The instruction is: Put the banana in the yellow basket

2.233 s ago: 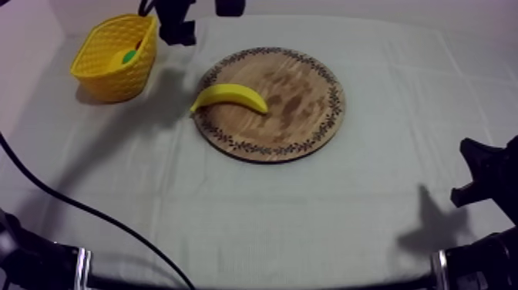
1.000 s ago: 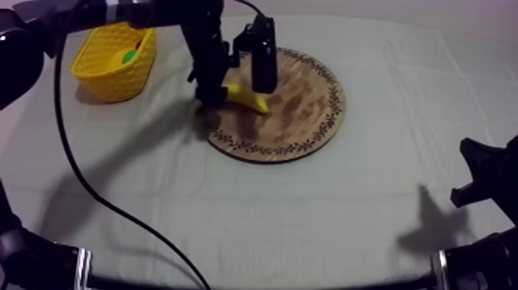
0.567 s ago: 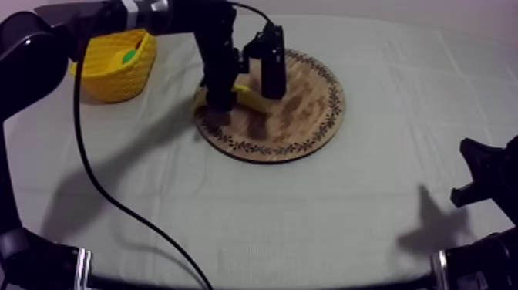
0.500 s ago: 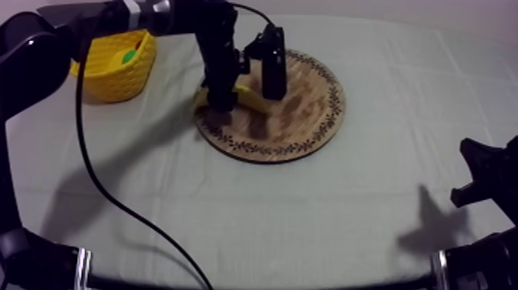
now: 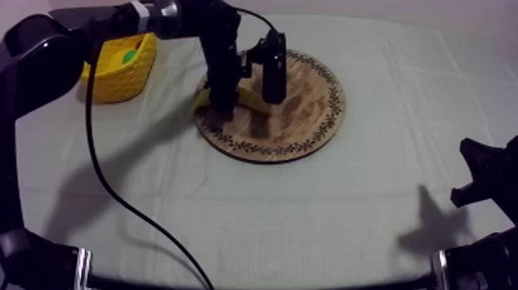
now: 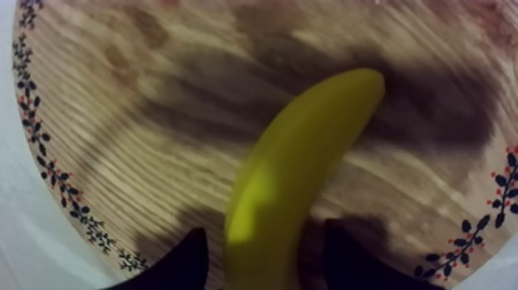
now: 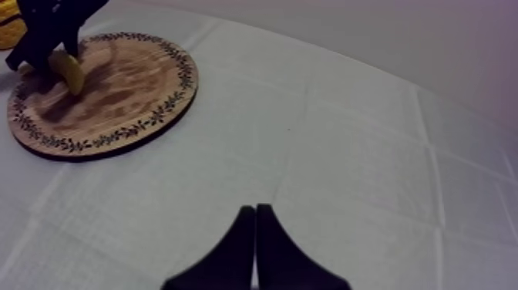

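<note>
Nearest the camera, at the table's (image 5: 254,220) right edge, our right gripper (image 7: 255,207) rests low, its fingers (image 7: 243,247) pressed together into a narrow wedge with nothing held. Further out, the board (image 5: 304,108) lies mid-table. On its left part lies the banana (image 6: 308,154), flat on the wood, one tip at the patterned rim. Our left gripper (image 5: 224,102) is down on it, fingers apart, one each side of the fruit, a thin gap showing at both sides; no grip confirmed. Beyond, at far left, stands the basket (image 5: 116,77), apart from the board.
</note>
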Controlling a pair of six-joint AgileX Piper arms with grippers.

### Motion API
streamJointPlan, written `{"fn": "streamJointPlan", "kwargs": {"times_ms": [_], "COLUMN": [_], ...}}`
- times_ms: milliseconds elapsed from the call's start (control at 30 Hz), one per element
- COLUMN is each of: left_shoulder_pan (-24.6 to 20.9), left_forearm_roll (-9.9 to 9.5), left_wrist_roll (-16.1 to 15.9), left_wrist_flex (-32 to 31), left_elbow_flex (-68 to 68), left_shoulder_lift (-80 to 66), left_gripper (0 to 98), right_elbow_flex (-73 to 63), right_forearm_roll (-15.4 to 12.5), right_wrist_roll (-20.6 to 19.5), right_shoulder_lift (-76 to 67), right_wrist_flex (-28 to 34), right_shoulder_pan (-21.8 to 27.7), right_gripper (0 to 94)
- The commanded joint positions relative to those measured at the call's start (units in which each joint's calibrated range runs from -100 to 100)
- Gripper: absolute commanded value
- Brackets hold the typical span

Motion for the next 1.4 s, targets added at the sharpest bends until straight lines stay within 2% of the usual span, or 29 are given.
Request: {"fn": "streamJointPlan", "kwargs": {"times_ms": [0,200,367,833,1200,1367], "left_shoulder_pan": [-0.02,-0.08,-0.24,-1.84,-3.68,-5.38], "left_forearm_roll": [0.19,0.84,1.06,2.00,3.26,3.65], "left_wrist_roll": [-0.21,-1.07,-1.22,-1.92,-0.09,1.66], "left_wrist_flex": [0.16,1.51,1.74,2.64,4.84,8.18], "left_elbow_flex": [-0.26,-1.52,-2.24,-0.94,8.10,14.08], "left_shoulder_lift": [0.11,0.28,0.17,-5.51,-25.83,-35.90], "left_gripper": [49.5,34.6,27.6,21.8,20.5,18.3], "right_elbow_flex": [-0.03,-0.03,-0.03,-0.03,-0.03,-0.03], "right_forearm_roll": [0.00,0.00,0.00,0.00,0.00,0.00], "right_wrist_roll": [0.01,0.01,0.01,0.01,0.01,0.01], "right_shoulder_lift": [0.00,0.00,0.00,0.00,0.00,0.00], "right_wrist_flex": [0.03,0.03,0.03,0.03,0.03,0.03], "right_shoulder_pan": [0.00,0.00,0.00,0.00,0.00,0.00], "right_gripper": [0.3,0.3,0.3,0.3,0.3,0.3]}}
